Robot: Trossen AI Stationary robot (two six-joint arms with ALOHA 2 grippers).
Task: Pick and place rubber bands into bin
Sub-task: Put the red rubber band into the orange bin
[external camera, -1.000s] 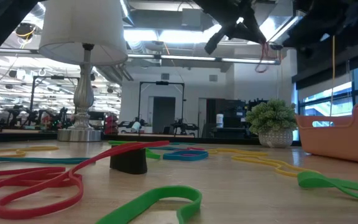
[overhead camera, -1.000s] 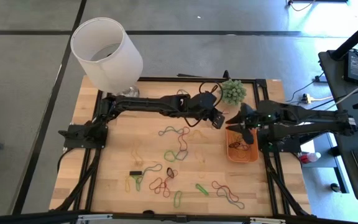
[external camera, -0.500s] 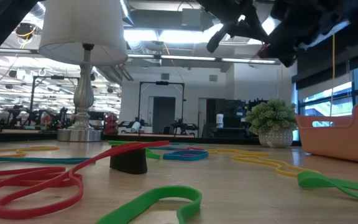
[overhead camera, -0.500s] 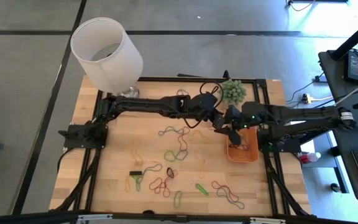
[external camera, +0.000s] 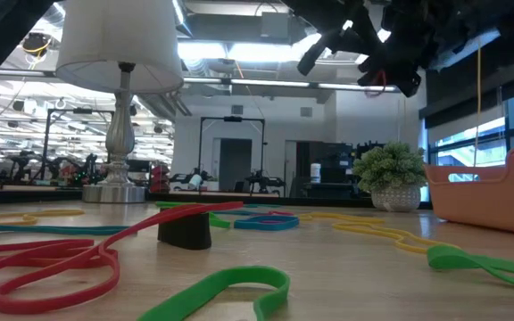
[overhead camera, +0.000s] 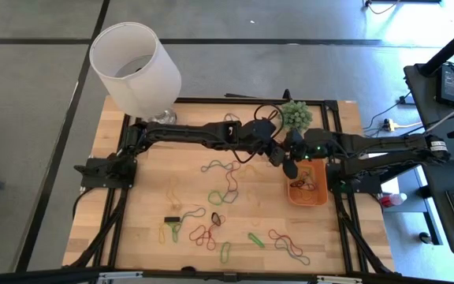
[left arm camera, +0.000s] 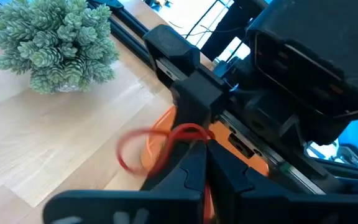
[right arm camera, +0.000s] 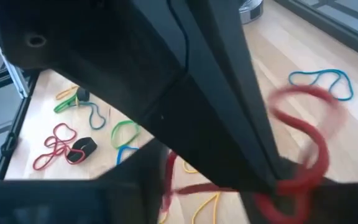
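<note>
Moved: our right gripper [overhead camera: 288, 160] has slid leftward from over the bin [overhead camera: 307, 189] to meet our left gripper [overhead camera: 275, 155].
Left gripper: we see it pinched shut on one red rubber band [left arm camera: 166, 144], beside the bin.
Right gripper: partly open; cannot tell whether it grips.
Counts: one bin, several bands inside; over a dozen rubber bands [overhead camera: 211, 213] on the table [overhead camera: 132, 213].
Others: one plant [overhead camera: 295, 115], one lamp [overhead camera: 135, 68].

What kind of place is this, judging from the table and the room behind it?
Probably a robotics lab or workshop. A wooden table in a black metal frame carries two arms. The low view shows a large open room with exposed ceiling ducts and more equipment on stands. A lamp and small plant seem props.
</note>
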